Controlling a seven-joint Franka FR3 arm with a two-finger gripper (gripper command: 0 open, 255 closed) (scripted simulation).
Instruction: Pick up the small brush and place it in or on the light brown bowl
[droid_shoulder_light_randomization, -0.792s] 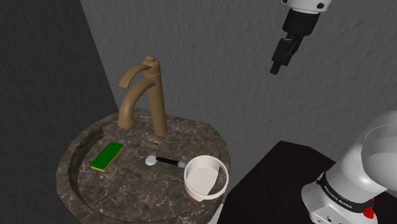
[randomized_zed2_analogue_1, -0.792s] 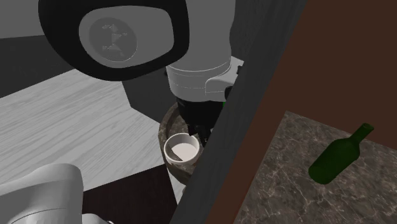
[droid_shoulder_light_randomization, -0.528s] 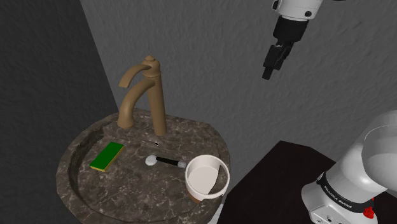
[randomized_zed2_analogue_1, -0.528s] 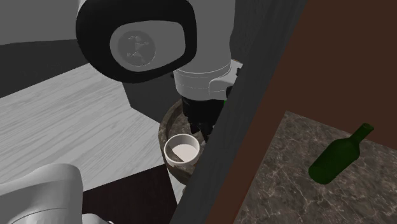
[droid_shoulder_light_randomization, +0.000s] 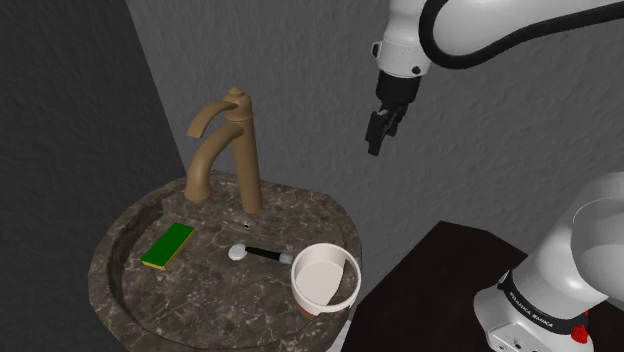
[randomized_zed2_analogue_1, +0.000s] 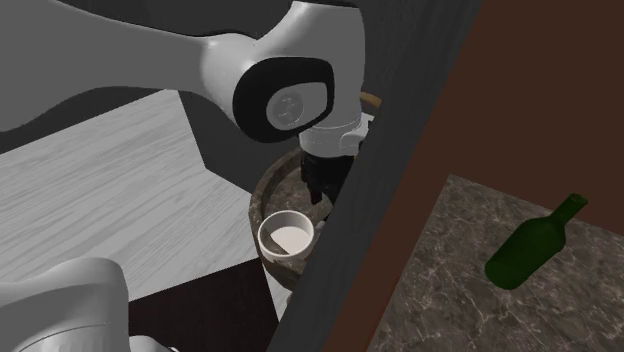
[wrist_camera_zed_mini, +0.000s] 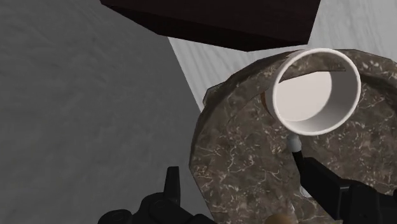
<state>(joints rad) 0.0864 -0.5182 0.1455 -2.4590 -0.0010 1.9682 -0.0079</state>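
Overhead, the white arm (droid_shoulder_light_randomization: 470, 30) holds its black gripper (droid_shoulder_light_randomization: 377, 135) well above the round dark stone basin (droid_shoulder_light_randomization: 130, 290), fingers apart and empty. A bronze faucet (droid_shoulder_light_randomization: 225, 150) rises at the far rim. A white bowl (droid_shoulder_light_randomization: 323, 280) sits at the near right rim and a green sponge (droid_shoulder_light_randomization: 168, 246) lies left. The small brush (droid_shoulder_light_randomization: 260, 254) lies between them, just beside the bowl.

A home washroom: a round stone basin (droid_shoulder_light_randomization: 200, 295) with a bronze tap (droid_shoulder_light_randomization: 248, 165).
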